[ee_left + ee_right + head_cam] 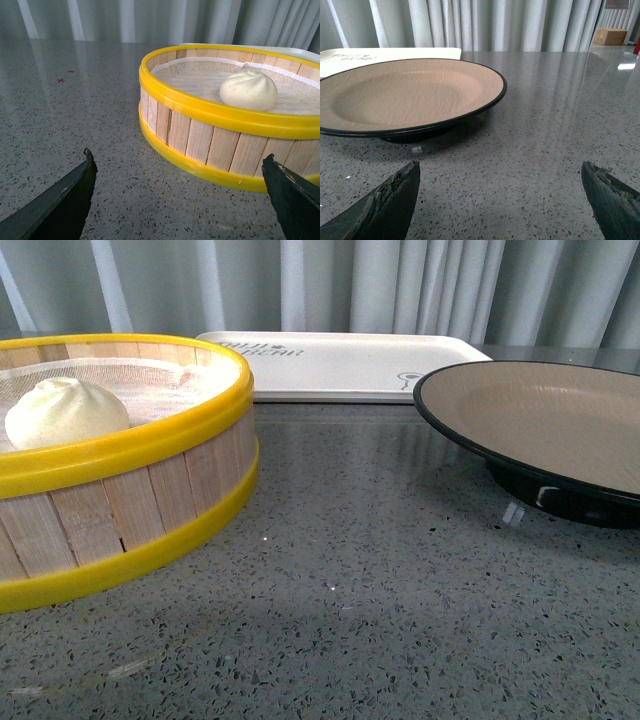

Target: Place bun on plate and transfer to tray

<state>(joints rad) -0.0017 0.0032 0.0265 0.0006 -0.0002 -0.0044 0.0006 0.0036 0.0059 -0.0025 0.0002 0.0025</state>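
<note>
Left fingers (60, 205) wide, bun (248, 90) in basket (200, 145)

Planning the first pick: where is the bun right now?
In the front view the bun sits at the left, inside the yellow-rimmed steamer basket on its white cloth, well left of the plate.

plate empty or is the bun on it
Empty: the plate shows a bare tan inside, and the bun sits in the steamer basket.
</note>
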